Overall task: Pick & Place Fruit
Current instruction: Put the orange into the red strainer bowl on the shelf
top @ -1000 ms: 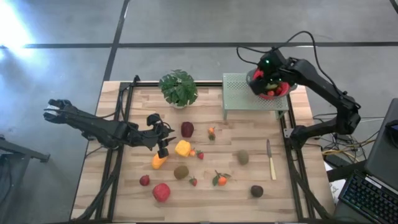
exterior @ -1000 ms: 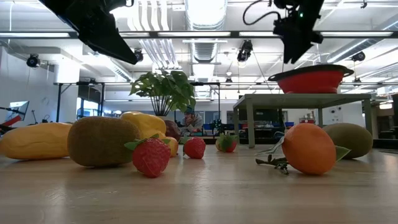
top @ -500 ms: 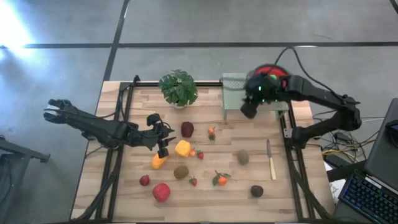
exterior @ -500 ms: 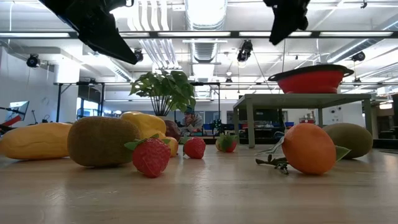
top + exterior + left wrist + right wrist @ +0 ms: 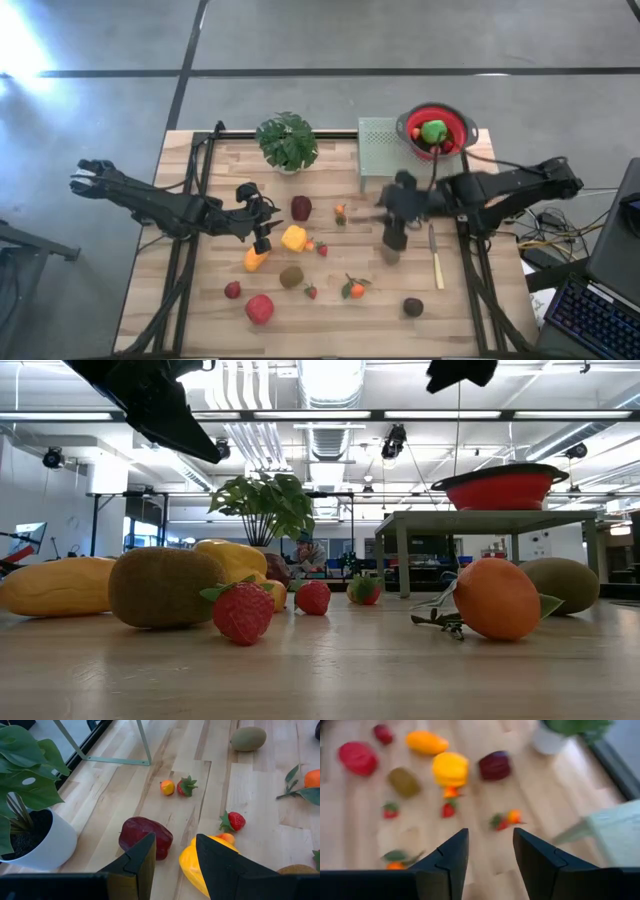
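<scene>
Toy fruit lies scattered on the wooden table: a yellow pepper (image 5: 294, 238), an orange one (image 5: 256, 260), a maroon one (image 5: 301, 208), a kiwi (image 5: 291, 276), a red apple (image 5: 259, 308), a leafed tangerine (image 5: 355, 290) and strawberries. My left gripper (image 5: 263, 240) hovers open beside the yellow pepper (image 5: 200, 865) and the maroon fruit (image 5: 145, 837). My right gripper (image 5: 392, 240) hangs open and blurred above a second kiwi (image 5: 390, 256), with nothing between its fingers (image 5: 490, 855). A red bowl (image 5: 434, 130) on a green stand (image 5: 380, 150) holds a green fruit and red ones.
A potted plant (image 5: 287, 142) stands at the far edge, left of the stand. A pale-handled knife (image 5: 436, 262) lies right of the second kiwi. A dark brown fruit (image 5: 413, 306) sits near the front right. Black rails run along both table sides.
My right gripper has swung away from above the red bowl toward the table's near edge and left, out over the table's middle, turning as it went. The bowl's contents now show. The left arm and the fruit on the table have kept still.
</scene>
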{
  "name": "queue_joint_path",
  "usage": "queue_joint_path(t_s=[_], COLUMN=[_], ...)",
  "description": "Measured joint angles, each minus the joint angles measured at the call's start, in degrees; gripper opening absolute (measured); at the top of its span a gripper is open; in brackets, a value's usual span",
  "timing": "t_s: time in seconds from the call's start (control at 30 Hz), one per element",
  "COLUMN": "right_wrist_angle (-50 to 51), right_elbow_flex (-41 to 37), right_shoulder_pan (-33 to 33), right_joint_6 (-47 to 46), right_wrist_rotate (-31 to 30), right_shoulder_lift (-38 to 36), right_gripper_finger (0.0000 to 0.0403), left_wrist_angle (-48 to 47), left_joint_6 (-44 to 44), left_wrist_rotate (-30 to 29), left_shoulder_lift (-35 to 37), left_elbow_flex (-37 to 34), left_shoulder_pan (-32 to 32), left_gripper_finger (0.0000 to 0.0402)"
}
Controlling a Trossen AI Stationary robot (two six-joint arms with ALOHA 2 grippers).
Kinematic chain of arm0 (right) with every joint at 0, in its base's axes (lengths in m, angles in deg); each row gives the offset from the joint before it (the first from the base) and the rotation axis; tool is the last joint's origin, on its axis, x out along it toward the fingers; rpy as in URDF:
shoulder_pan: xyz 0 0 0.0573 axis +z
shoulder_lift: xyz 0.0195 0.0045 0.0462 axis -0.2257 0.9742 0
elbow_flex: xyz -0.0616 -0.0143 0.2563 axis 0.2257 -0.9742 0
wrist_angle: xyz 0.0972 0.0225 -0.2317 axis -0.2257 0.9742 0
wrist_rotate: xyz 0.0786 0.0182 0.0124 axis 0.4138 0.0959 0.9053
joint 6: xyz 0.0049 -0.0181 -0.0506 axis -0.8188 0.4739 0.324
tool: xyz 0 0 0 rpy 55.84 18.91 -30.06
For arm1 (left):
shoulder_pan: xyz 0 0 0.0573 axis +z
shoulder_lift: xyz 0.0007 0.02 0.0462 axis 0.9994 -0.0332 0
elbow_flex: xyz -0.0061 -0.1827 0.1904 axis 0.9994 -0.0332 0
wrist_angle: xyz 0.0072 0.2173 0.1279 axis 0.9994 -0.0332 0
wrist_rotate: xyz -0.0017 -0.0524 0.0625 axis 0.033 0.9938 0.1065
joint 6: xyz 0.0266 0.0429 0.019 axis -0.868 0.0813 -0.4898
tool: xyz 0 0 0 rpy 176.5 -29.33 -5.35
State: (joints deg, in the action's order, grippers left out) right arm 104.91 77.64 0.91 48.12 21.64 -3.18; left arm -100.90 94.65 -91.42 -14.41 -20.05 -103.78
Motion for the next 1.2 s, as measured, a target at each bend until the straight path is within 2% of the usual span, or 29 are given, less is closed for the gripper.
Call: queue_joint_path(t_s=[0.2,0.37,0.57,0.8,0.93,1.2], right_wrist_angle=[-9.8,-18.7,-26.4,-35.4,-39.9,-37.7], right_elbow_flex=[-5.9,-11.3,-17.3,-21.9,-22.2,-15.3], right_shoulder_pan=[9.7,15.5,19.7,21.5,22.2,22.6], right_joint_6=[-2.0,-2.0,-2.1,-2.3,-2.1,-2.6], right_wrist_rotate=[-1.3,-4.7,-8.2,-8.6,-8.3,-7.8], right_shoulder_lift=[0.0,0.0,0.0,0.5,4.6,18.4], right_gripper_finger=[0.0148,0.0158,0.0202,0.0254,0.0264,0.0250], left_wrist_angle=[0.0,0.0,0.0,0.0,0.0,0.0], left_joint_6=[0.0,0.0,0.0,0.0,0.0,0.0], left_wrist_rotate=[0.0,0.0,0.0,0.0,0.0,0.0], left_shoulder_lift=[0.0,0.0,0.0,0.0,0.0,0.0], left_elbow_flex=[0.0,0.0,0.0,0.0,0.0,0.0], left_shoulder_pan=[0.0,0.0,0.0,0.0,0.0,0.0], left_gripper_finger=[0.0147,0.0147,0.0147,0.0147,0.0147,0.0147])
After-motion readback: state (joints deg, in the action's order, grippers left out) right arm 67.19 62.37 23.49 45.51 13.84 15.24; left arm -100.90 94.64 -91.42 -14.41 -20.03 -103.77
